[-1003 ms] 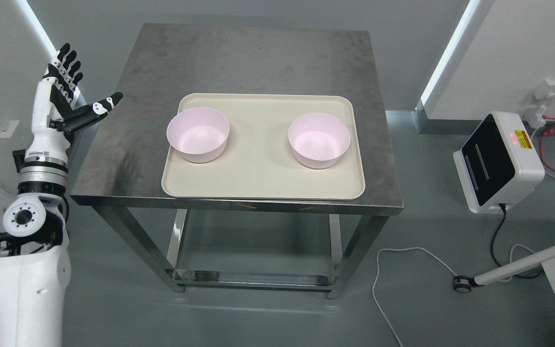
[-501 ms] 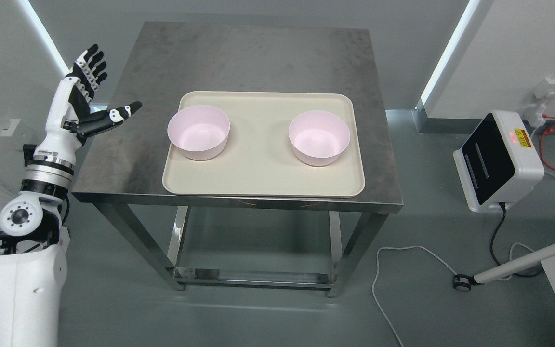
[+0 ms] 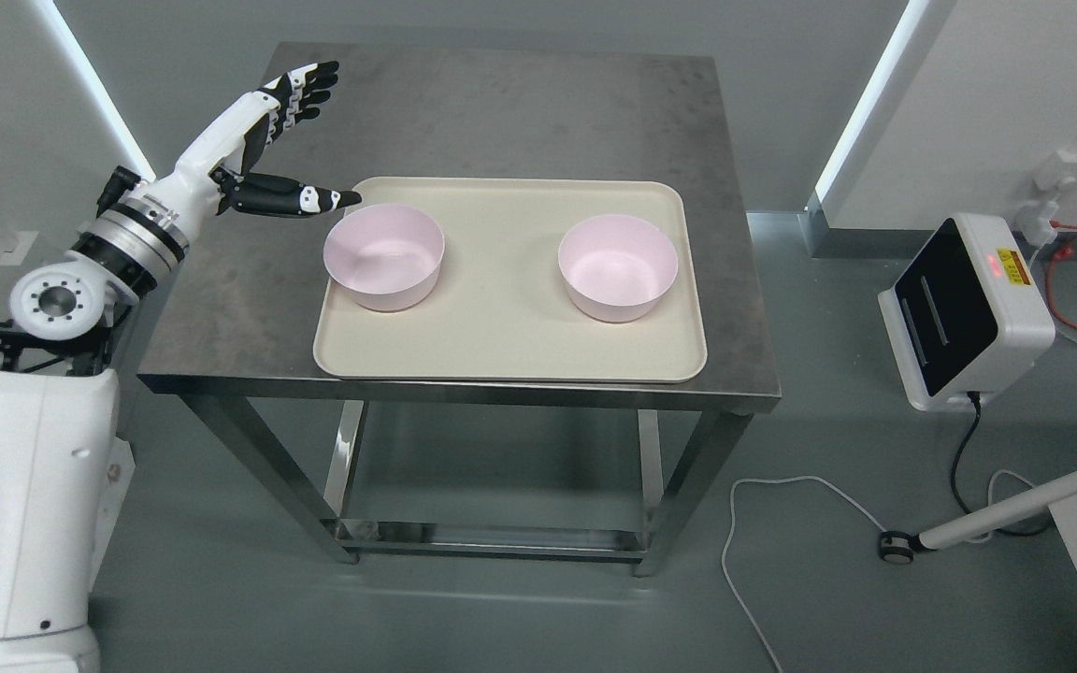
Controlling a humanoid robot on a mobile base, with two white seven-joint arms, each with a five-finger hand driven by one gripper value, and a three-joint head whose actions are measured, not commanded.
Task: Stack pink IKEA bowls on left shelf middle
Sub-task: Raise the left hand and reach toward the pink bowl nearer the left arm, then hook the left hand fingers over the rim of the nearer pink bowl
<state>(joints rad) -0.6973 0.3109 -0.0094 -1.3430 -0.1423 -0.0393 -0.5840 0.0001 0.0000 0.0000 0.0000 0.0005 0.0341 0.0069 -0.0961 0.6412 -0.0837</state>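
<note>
The right arm is out of frame. Two smooth round pink bowls, the left bowl (image 3: 384, 257) and the right bowl (image 3: 618, 268), sit apart on a matte cream tray (image 3: 501, 346) at the brushed-steel counter's (image 3: 501, 103) front edge. The left hand (image 3: 263, 150) hovers beside the left bowl, fingers (image 3: 305, 84) spread, empty.

Two pale pink, round plastic bowls, both upright, open mouths up, both empty. The left pink bowl (image 3: 384, 257) sits toward the left end of the cream tray (image 3: 501, 346), close to its far-left corner, its glossy inside catching a soft highlight. The right pink bowl (image 3: 618, 268) stands toward the tray's right side, a touch nearer the front. They're well apart, bare tray between them, neither stacked, neither tipped, each resting flat on its base.
</note>
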